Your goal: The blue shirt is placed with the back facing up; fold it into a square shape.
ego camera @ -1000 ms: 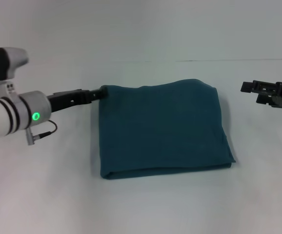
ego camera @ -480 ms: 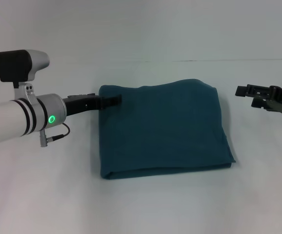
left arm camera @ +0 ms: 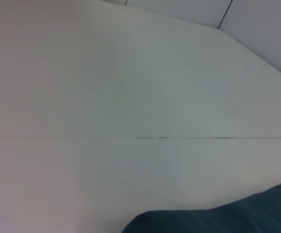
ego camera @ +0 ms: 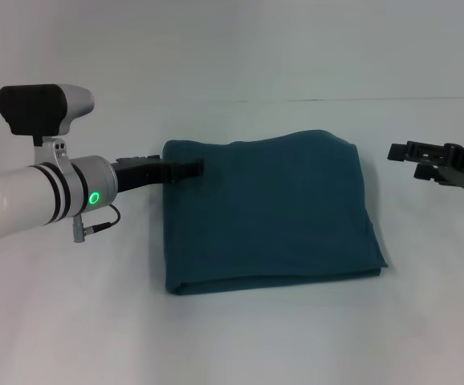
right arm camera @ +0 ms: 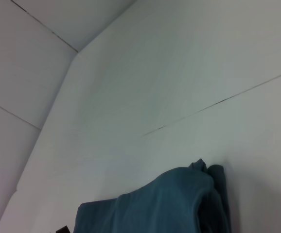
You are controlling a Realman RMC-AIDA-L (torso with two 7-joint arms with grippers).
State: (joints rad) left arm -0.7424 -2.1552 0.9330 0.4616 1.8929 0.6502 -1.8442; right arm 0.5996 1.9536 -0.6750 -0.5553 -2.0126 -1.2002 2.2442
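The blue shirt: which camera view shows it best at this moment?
The head view: the blue shirt lies whole there, folded into a rough square on the white table, every edge visible. The left wrist view catches only a dark edge; the right wrist view shows one bunched corner and part of the top.

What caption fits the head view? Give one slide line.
Folded blue shirt on the white table, left hand over its far-left corner, right hand off to the side.

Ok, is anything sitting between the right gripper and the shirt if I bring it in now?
Nothing visible. The right gripper hangs off the blue shirt's far right corner with only bare white table between them. The left gripper is at the shirt's far left corner, well away from that path.
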